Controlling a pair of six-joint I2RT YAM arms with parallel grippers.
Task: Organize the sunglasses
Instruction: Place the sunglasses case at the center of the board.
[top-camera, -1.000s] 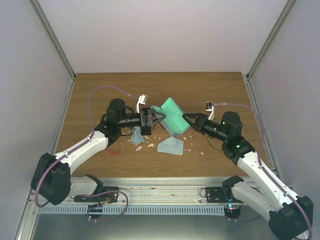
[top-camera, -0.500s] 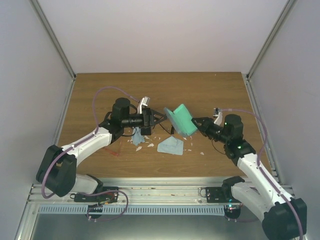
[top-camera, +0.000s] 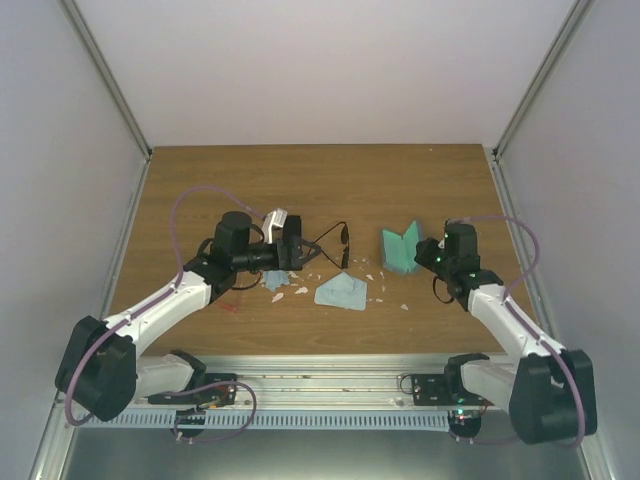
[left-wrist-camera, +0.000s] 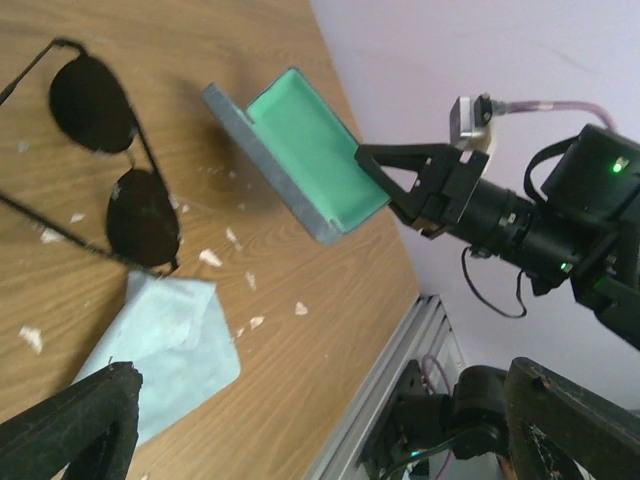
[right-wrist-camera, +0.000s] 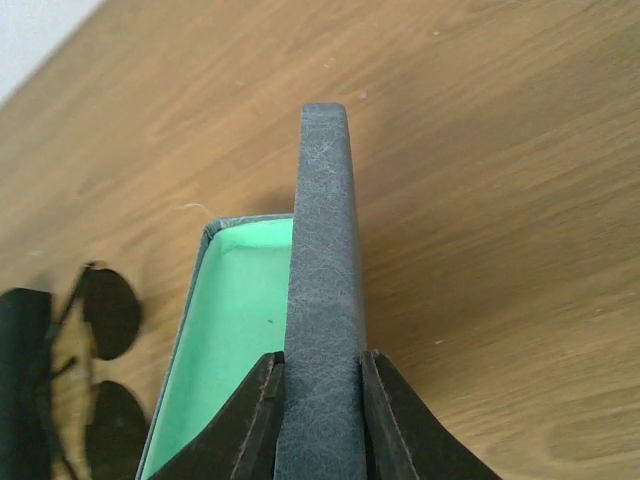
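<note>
Right of centre, the case (top-camera: 400, 248) has been drawn away toward the right side. The right fingers (right-wrist-camera: 255, 410) are clenched on one of its walls, and its green lining faces the middle. The left fingers (left-wrist-camera: 75, 425) have released and stand spread wide. That leaves the sunglasses (top-camera: 330, 247) alone on the table (top-camera: 420, 180), just beyond the left fingers and above the cloth (top-camera: 340, 292); they probably go into the case next. The left arm reaches well above the table with its wrist level, while the right arm is folded back.
</note>
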